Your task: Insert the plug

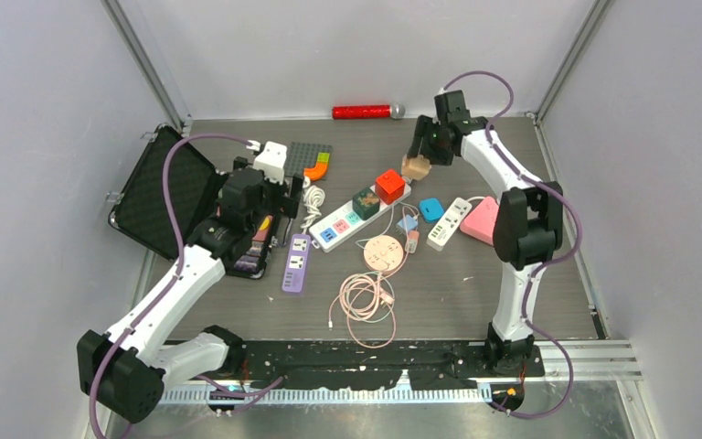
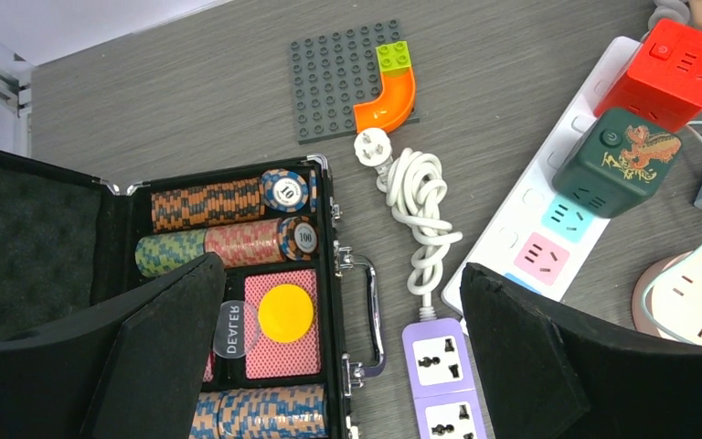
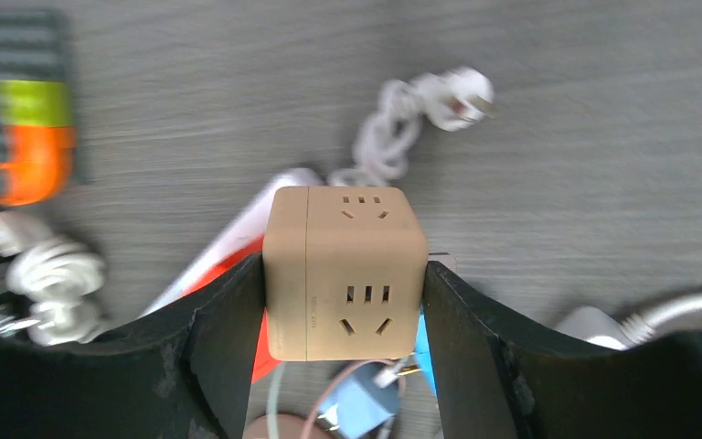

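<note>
Right gripper (image 3: 344, 283): jaws clamped on the tan cube adapter (image 3: 343, 247), one finger on each side face. Socket faces point up and toward the wrist camera; its prongs are not visible. In the top view the cube sits in the grip at the far end of the white power strip (image 1: 345, 225), just beyond the red cube adapter (image 1: 389, 186). Can't tell whether it touches the strip or the red cube.

The red cube and the dark green cube adapter (image 1: 366, 202) are seated side by side on the strip. The pink and blue sockets toward its near end are free.

Left gripper (image 2: 343, 274): jaws spread wide, nothing between the fingers. It hangs over the right edge of the open poker chip case (image 2: 238, 242), above the case handle.

Also on the table:
- purple power strip (image 2: 441, 384), with its white coiled cord (image 2: 420, 215) running up to a loose plug
- grey brick baseplate (image 2: 338, 87) at the far side
- round pink socket hub (image 1: 384, 253) next to the white strip's near end
</note>
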`<state>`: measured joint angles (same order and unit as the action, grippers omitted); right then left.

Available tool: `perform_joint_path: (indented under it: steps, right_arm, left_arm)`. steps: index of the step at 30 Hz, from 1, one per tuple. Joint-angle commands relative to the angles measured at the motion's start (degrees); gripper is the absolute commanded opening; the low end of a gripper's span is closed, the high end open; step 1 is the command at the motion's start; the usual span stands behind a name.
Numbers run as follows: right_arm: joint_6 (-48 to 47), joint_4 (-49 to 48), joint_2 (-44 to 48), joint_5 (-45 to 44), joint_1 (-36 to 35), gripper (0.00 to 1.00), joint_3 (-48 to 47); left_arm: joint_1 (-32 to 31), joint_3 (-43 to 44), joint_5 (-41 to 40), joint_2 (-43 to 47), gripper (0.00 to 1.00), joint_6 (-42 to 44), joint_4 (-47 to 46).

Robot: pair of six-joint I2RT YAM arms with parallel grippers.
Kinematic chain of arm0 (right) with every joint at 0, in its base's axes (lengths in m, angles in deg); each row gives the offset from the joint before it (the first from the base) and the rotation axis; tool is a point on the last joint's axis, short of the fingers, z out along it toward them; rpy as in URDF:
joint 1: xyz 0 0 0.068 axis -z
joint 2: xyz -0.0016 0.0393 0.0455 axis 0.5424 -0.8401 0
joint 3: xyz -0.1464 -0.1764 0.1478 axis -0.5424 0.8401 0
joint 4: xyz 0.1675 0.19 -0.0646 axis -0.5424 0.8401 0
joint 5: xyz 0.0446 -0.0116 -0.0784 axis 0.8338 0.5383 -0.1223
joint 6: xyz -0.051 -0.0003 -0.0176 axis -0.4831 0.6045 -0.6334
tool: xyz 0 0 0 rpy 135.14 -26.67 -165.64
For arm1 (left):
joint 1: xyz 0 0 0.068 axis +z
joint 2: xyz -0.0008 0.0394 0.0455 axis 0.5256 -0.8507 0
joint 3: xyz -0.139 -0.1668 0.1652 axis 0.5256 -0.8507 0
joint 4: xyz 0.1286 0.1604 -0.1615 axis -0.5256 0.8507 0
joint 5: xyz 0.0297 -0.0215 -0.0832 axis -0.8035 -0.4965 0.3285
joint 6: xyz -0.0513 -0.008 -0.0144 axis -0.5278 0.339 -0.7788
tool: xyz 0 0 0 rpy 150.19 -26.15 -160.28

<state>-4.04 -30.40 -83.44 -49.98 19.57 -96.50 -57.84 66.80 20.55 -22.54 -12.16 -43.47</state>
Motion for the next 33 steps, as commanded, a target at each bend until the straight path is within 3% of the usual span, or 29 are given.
perform_joint_path:
  steps: [1, 6, 11, 16, 18, 21, 25, 29, 33]
  right_arm:
    - [-0.1, -12.7, 10.1, 12.0, -0.1, 0.20, 1.4]
    - [1.0, -19.1, 14.5, 20.5, -0.2, 0.19, 2.6]
    - [8.0, -26.8, 18.4, 25.8, -1.2, 0.20, 6.6]
    - [19.2, -41.9, 23.6, 28.4, -4.7, 0.20, 15.6]
    - [24.1, -47.1, 25.2, 27.5, -6.2, 0.20, 18.9]
    - [31.6, -55.7, 27.5, 25.8, -8.3, 0.20, 23.5]
    - [42.4, -66.7, 29.3, 20.8, -12.4, 0.20, 28.9]
    - [46.6, -67.4, 29.7, 16.5, -16.1, 0.20, 28.2]
    - [50.1, -66.1, 30.6, 11.7, -18.3, 0.20, 28.4]
  left_arm:
    - [0.3, 3.4, 0.4, 0.5, 0.99, 1.2, -0.4]
    - [0.3, 4.9, 3.6, 0.8, 0.99, 1.0, 0.9]
    - [0.3, 6.0, 10.8, 1.3, 0.99, 0.8, 0.0]
    - [0.3, 2.0, 29.5, 2.9, 0.99, 6.8, -8.9]
    - [0.3, -0.5, 33.2, 3.0, 0.99, 6.7, -15.3]
    - [0.3, -3.5, 29.7, 2.5, 0.99, 0.3, -26.5]
    - [0.2, -2.4, 26.3, 0.0, 0.99, -8.5, -34.5]
    - [-0.5, -2.5, 21.7, -2.1, 0.99, -15.4, -43.1]
    - [-2.3, -2.5, 18.2, -4.4, 0.98, -14.5, -49.9]
